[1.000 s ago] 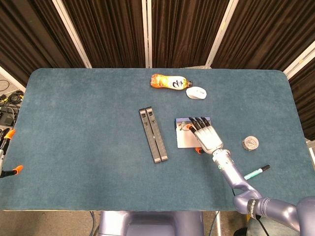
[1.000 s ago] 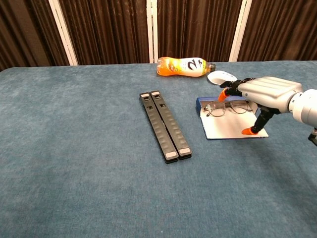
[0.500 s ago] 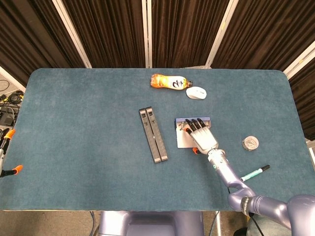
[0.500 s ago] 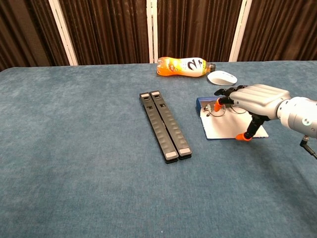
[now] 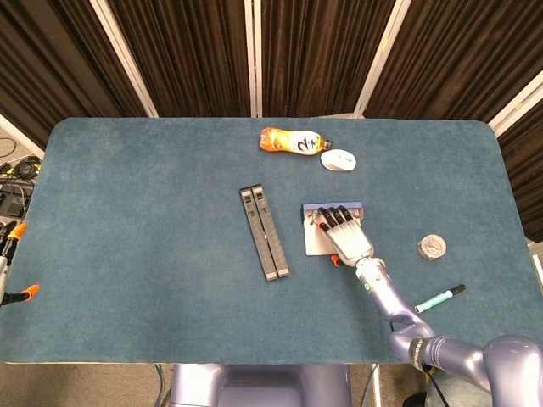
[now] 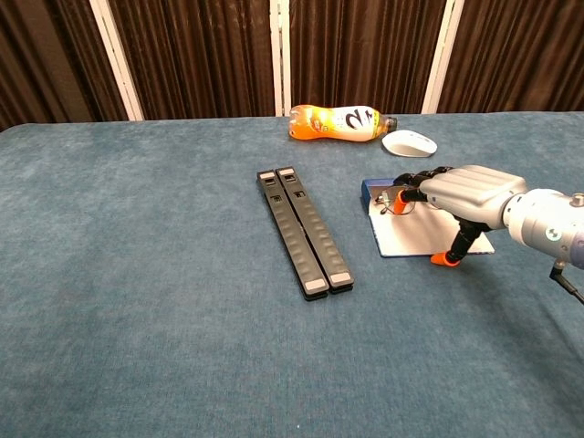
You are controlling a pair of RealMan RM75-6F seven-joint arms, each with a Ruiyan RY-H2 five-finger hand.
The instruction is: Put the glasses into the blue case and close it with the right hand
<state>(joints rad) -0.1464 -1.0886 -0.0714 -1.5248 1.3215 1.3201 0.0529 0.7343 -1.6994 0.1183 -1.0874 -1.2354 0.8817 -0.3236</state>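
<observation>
Right robot hand (image 6: 461, 193) lies palm-down over the open blue case (image 6: 411, 237), fingers spread above the glasses (image 6: 394, 203); can't tell if it grips them. Glasses sit in the case near its 12 o'clock edge. 2 black bars (image 5: 264, 232) at the case's 9 o'clock on the table (image 5: 127, 212).

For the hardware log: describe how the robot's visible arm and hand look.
Besides the left hand's fingers, only the right arm shows. It is glossy silver-lilac, built of rounded segments with a small green-marked ring at the wrist. The right hand has a smooth silver-grey back, dark fingers and orange fingertip caps. A thin dark cable hangs near the forearm.
</observation>
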